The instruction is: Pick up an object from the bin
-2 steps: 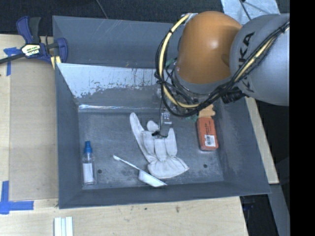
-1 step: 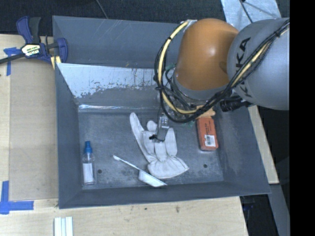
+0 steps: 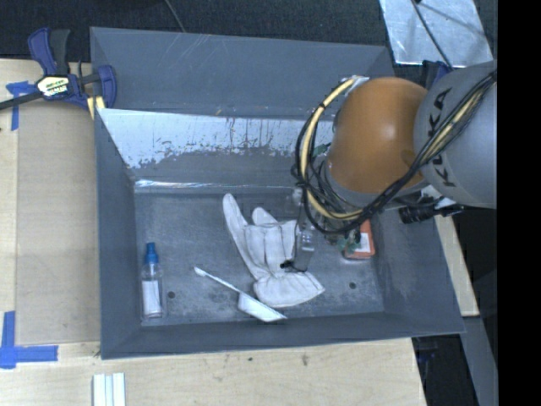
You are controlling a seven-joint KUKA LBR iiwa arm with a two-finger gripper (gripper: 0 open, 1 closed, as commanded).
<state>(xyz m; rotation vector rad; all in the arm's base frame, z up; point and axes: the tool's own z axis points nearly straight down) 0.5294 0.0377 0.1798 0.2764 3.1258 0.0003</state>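
Nearest the lens is the orange dome (image 3: 380,134) on my wrist, with yellow and black cables (image 3: 314,155) looped round it, upper right of centre. Below it my gripper (image 3: 294,263) comes down onto a white glove (image 3: 266,248) that lies in the middle of the bin (image 3: 254,74) floor, slightly right of centre. From this angle I cannot tell how wide the gripper stands, nor whether it has any of the glove in it. Its tip sits at the glove's right-hand edge, where the upper folds meet the bunched lower lobe.

I judge the glove to be light, soft and limp. It will not slip the way hard plastic does, but it will drape and trail when lifted. A pinch on a raised fold or a thick bunch should hold better than one on a flat single layer, and the ridge under my tip looks like a fair place for it.

A white plastic spoon (image 3: 241,293) lies just below and left, its bowl touching or tucked under the glove's lower edge, so it may get dragged along. A small bottle (image 3: 151,282) with a blue cap lies well apart at lower left. An orange-red thing (image 3: 362,245) shows partly under my wrist, to the right.
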